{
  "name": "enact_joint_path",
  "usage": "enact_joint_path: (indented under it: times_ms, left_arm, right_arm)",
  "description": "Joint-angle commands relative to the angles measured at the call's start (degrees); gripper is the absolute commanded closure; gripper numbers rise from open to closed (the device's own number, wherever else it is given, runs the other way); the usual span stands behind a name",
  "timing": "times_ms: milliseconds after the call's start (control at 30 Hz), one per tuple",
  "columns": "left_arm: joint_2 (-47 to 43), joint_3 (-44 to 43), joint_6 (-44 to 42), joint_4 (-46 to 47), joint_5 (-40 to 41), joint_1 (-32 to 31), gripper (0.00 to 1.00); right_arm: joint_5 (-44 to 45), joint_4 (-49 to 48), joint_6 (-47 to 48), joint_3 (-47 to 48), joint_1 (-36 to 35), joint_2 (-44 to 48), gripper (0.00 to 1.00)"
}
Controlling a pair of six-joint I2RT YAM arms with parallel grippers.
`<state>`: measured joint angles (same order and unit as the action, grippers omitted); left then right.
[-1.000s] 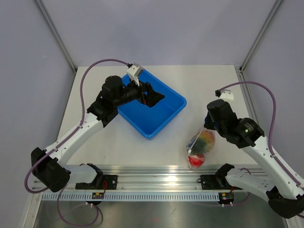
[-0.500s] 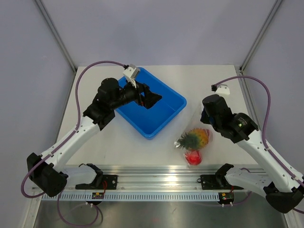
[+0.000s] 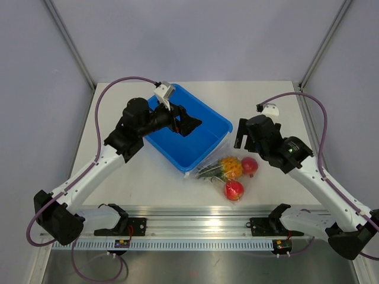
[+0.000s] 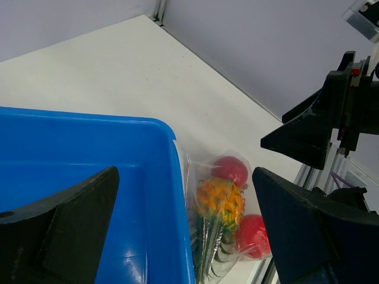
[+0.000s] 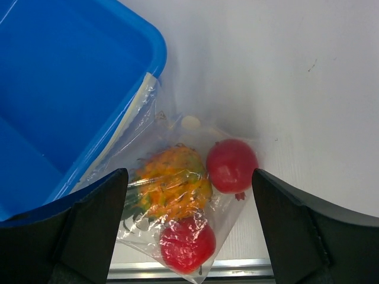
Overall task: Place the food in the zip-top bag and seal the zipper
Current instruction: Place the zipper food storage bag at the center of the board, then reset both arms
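Note:
The clear zip-top bag (image 3: 220, 171) lies flat on the table against the blue tray's near corner. In it I see the orange pineapple (image 5: 174, 183) with its green crown and a red fruit (image 5: 188, 244). The other red fruit (image 5: 231, 165) lies at the bag's far edge, apparently inside. A pale strip, the zipper (image 5: 131, 115), leans on the tray wall; I cannot tell whether it is sealed. My right gripper (image 5: 188, 171) hangs open above the bag, holding nothing (image 3: 243, 135). My left gripper (image 4: 185, 170) is open over the tray (image 3: 190, 123).
The blue tray (image 3: 220, 123) stands at the table's middle, with the bag's mouth edge resting against its rim (image 5: 155, 56). A metal rail (image 3: 195, 220) runs along the near edge just below the bag. Grey walls enclose the table.
My right gripper opened and let go of the bag, which went from hanging to lying flat by the tray. The right arm moved left and away from the rail. The left arm hardly moved.

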<state>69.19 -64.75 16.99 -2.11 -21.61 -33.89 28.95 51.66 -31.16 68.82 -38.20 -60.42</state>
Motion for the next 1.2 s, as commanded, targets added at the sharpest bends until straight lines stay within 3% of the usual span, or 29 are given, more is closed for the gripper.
enact_joint_path:
  times_ms: [0, 233, 433, 667, 1167]
  left_arm:
    - [-1.25, 0.41, -0.82, 0.88, 0.86, 0.05, 0.01]
    - [-1.6, 1.12, -0.21, 0.53, 0.69, 0.05, 0.01]
    - [-3.18, 2.26, -0.29, 0.0, 1.91, 0.05, 0.01]
    - [-5.29, 3.49, -0.73, -2.02, 3.67, 0.05, 0.01]
    - [-6.0, 3.84, -1.26, -4.39, 5.7, 0.05, 0.01]
  right_arm:
    - [-2.84, -3.93, 1.1, -0.52, -0.21, -1.01, 0.07]
    - [-1.89, -4.2, 0.84, -1.4, -0.21, -1.63, 0.01]
    - [5.04, -4.2, -4.6, -3.6, -0.21, 2.76, 0.01]
    - [11.83, 4.93, -13.31, -3.43, -0.21, 2.86, 0.01]
    - [15.79, 4.51, -16.57, -9.4, -0.21, 8.74, 0.0]
